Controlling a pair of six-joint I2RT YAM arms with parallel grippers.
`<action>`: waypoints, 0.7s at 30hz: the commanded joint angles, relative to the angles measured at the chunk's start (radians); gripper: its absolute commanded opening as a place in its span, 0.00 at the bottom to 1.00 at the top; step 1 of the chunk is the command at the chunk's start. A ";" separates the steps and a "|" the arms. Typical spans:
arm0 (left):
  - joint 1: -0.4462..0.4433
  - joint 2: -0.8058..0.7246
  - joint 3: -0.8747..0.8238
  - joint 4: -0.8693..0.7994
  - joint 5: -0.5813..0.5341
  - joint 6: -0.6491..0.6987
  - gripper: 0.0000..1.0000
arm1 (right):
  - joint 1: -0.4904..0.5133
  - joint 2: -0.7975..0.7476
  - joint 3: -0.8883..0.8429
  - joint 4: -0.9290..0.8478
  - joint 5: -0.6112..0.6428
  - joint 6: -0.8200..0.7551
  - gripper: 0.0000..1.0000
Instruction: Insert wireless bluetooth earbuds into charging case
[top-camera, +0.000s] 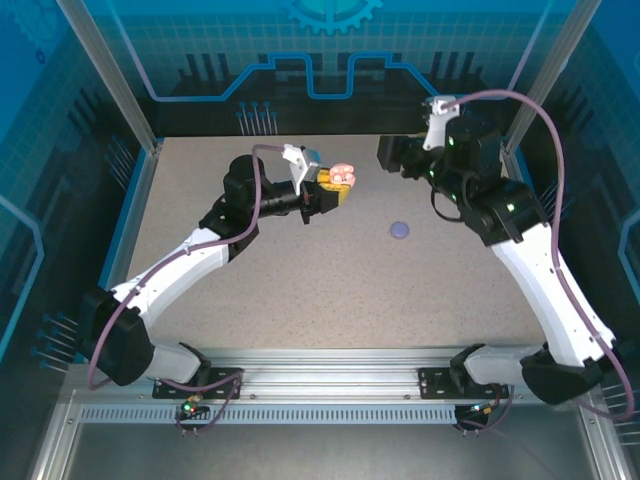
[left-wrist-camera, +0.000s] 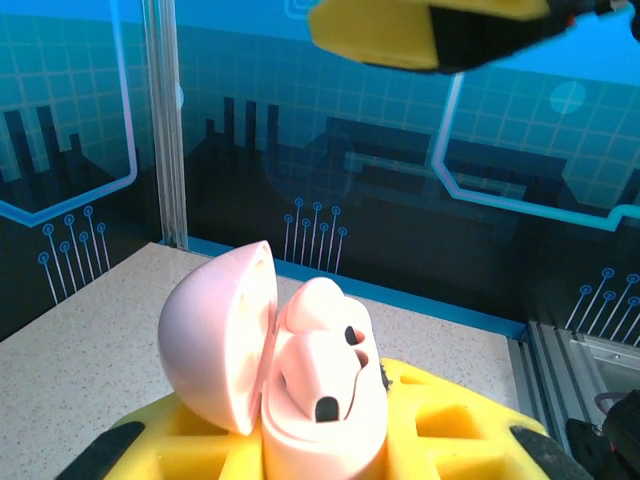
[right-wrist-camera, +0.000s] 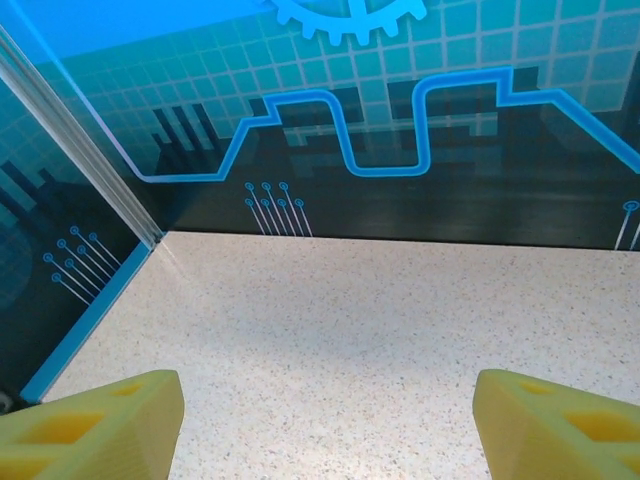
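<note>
- Between the yellow fingers of my left gripper (top-camera: 331, 189) sits one pink charging case (left-wrist-camera: 322, 425), clenched tight, with its lid (left-wrist-camera: 218, 335) swung open to the left.
- Inside that case I count two pale pinkish-white earbuds (left-wrist-camera: 318, 303).
- My right gripper (right-wrist-camera: 326, 425) is released, its two yellow fingertips wide apart with nothing between them, over the speckled table (right-wrist-camera: 360, 290).
- One purple disc (top-camera: 401, 230) lies flat on the table, apart from both grippers.

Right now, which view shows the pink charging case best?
The left wrist view: the pink charging case looms close, lid open, buds inside. In the top external view it is a small pink blob at the left gripper.
</note>
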 joint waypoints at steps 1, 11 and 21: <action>-0.006 0.006 -0.008 0.020 0.038 -0.004 0.00 | -0.011 0.147 0.149 -0.187 -0.078 0.022 0.76; -0.012 0.015 0.012 -0.025 0.062 0.006 0.00 | 0.008 0.484 0.526 -0.398 -0.130 0.000 0.75; -0.014 0.024 0.023 0.003 -0.013 -0.010 0.00 | 0.086 0.433 0.399 -0.421 -0.124 -0.033 0.71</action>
